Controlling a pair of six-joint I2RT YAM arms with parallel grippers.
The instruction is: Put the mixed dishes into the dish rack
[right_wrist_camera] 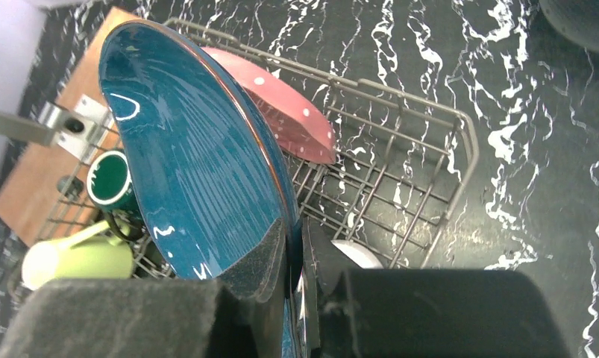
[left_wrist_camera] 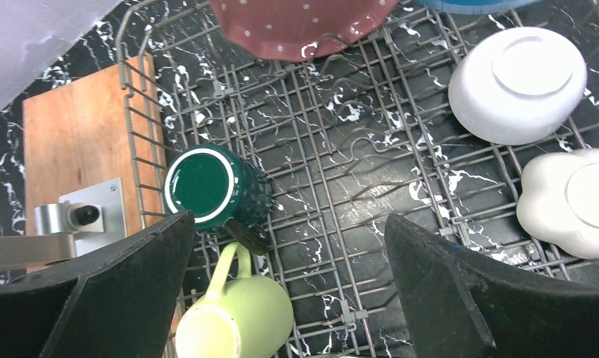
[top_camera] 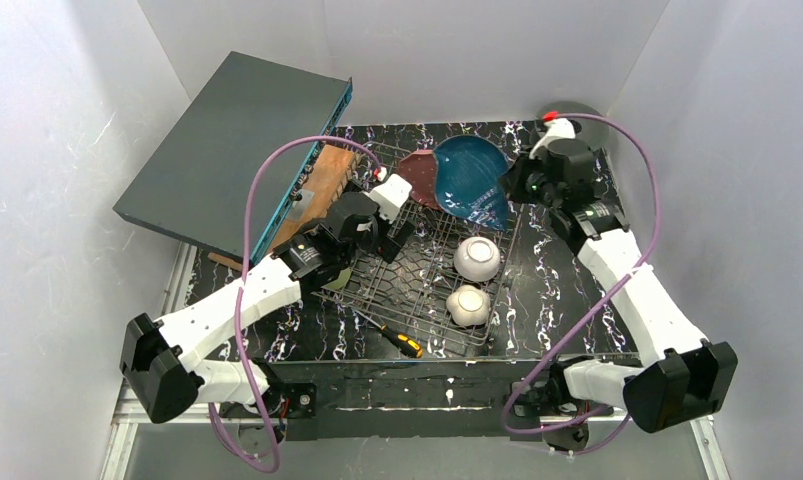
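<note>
My right gripper point(right_wrist_camera: 296, 239) is shut on the rim of the blue teardrop-shaped dish point(right_wrist_camera: 199, 164), holding it on edge over the far end of the dish rack point(top_camera: 417, 265), next to the pink speckled plate point(top_camera: 417, 175). The left gripper point(left_wrist_camera: 289, 231) hangs open above the rack floor with nothing between its fingers. Below it a dark green mug point(left_wrist_camera: 207, 186) and a pale yellow-green mug point(left_wrist_camera: 244, 317) lie in the rack's left side. A white bowl point(left_wrist_camera: 516, 82) and a small white cup point(left_wrist_camera: 572, 201) sit upside down on the right side.
A yellow-and-black-handled screwdriver point(top_camera: 397, 338) lies at the rack's near edge. A wooden board point(top_camera: 322, 185) adjoins the rack's left side, with a big dark grey flat box point(top_camera: 227, 150) tilted above it. A black disc point(right_wrist_camera: 579, 22) rests in the far right corner.
</note>
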